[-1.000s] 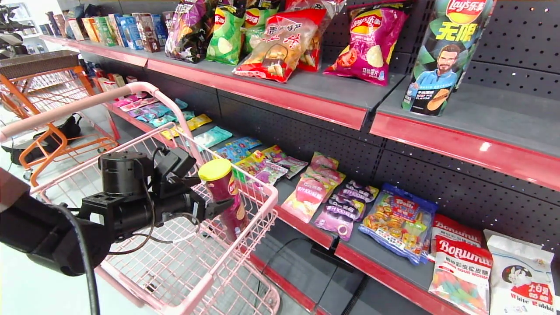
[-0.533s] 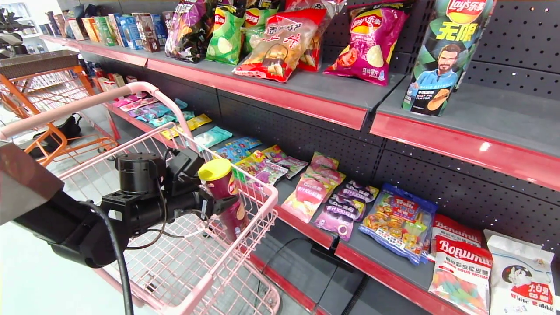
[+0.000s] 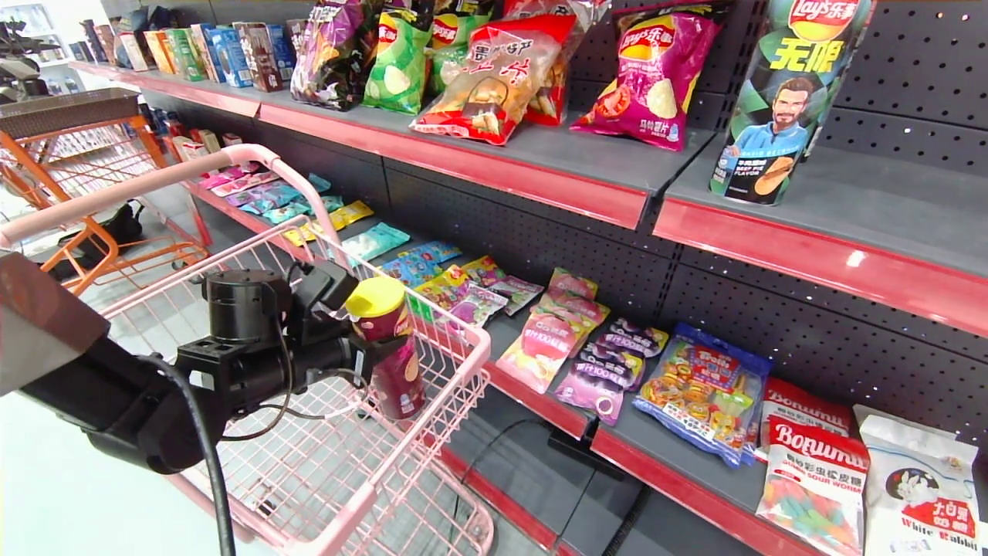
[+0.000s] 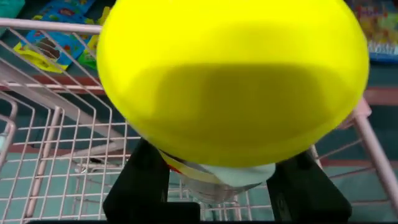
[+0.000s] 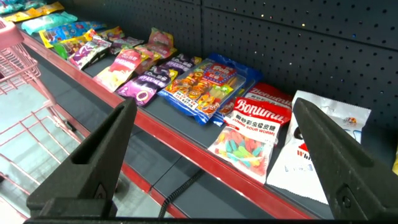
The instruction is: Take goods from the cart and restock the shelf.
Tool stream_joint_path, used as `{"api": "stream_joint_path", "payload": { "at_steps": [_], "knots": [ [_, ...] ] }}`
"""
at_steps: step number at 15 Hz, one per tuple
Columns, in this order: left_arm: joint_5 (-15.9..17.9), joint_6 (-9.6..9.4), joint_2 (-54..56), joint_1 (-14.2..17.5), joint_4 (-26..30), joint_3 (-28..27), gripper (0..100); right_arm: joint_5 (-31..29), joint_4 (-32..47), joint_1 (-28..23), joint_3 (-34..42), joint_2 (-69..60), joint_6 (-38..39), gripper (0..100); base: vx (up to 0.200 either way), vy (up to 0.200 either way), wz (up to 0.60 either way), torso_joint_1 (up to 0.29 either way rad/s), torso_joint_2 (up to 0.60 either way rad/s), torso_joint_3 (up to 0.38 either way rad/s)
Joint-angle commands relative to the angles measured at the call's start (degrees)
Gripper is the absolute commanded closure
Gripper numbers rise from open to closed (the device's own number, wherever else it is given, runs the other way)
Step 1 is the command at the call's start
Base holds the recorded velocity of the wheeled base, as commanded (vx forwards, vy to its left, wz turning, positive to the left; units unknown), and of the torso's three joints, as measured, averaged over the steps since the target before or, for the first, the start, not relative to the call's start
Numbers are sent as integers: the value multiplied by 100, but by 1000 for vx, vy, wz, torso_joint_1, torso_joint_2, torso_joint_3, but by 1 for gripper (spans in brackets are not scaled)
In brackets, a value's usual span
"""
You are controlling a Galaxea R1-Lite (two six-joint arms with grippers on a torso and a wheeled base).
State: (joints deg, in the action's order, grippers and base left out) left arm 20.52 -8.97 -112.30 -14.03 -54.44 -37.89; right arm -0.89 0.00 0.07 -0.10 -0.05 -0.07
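Note:
A dark red chip can (image 3: 392, 357) with a yellow lid (image 3: 376, 297) stands upright inside the pink wire cart (image 3: 461, 345), near its far corner. My left gripper (image 3: 380, 351) is shut on the can just below the lid. In the left wrist view the yellow lid (image 4: 233, 81) looms large, with the black fingers (image 4: 138, 186) on either side of the can beneath it. My right gripper (image 5: 214, 112) hangs open and holds nothing, out in front of the lower shelf (image 5: 186, 134). The upper shelf (image 3: 540, 181) carries chip bags and a tall green chip pack (image 3: 779, 100).
Candy and gummy bags (image 3: 706, 390) lie flat along the lower shelf (image 3: 540, 390). Bare grey board lies right of the green pack on the upper shelf (image 3: 888, 208). An orange cart (image 3: 85, 154) stands at the far left. The pink cart handle (image 3: 154, 185) runs above my left arm.
My left arm slid in toward the can and its fingers closed on it. The can has shifted slightly left and up inside the cart.

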Motion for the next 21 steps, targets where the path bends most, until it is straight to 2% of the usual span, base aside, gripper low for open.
{"api": "stream_joint_path", "payload": {
  "at_steps": [1,2,3,4,5,6,8,9,10,11,15,18,21],
  "knots": [
    [-197,440,859,23,241,-122,100,1,0,1,1,5,-1,0,0,0,0,0,0,0],
    [-267,563,1281,76,619,-219,100,1,0,1,1,5,-1,0,0,0,0,0,0,0],
    [-267,634,1870,190,1243,-360,100,1,0,1,1,5,-1,0,0,0,0,0,0,0],
    [-267,642,2327,313,1753,-509,100,1,0,1,1,5,-1,0,0,0,0,0,0,0],
    [-267,642,2573,401,2008,-597,100,1,0,1,1,5,-1,0,0,0,0,0,0,0],
    [-267,642,3320,586,2676,-755,100,1,0,1,1,5,-1,0,0,0,0,0,0,0],
    [-267,642,4331,770,3467,-702,100,1,0,1,1,5,7,0,0,0,0,0,0,0],
    [-276,642,5166,849,4152,-579,100,1,0,1,1,5,7,0,0,0,0,0,0,0],
    [-276,642,5790,964,4601,-421,100,1,0,1,1,5,7,0,0,0,0,0,0,0],
    [-276,642,6352,1104,4838,-184,100,1,0,1,1,5,7,0,0,0,0,0,0,0],
    [-417,634,8101,1579,5102,844,100,1,0,1,1,5,16,0,0,0,0,0,0,0],
    [-487,616,8584,1579,5497,1038,100,1,0,1,1,5,16,0,0,0,0,0,0,0],
    [-584,616,8664,1579,5523,1064,100,1,0,1,10,5,25,0,0,0,0,0,0,0]
  ]
}}
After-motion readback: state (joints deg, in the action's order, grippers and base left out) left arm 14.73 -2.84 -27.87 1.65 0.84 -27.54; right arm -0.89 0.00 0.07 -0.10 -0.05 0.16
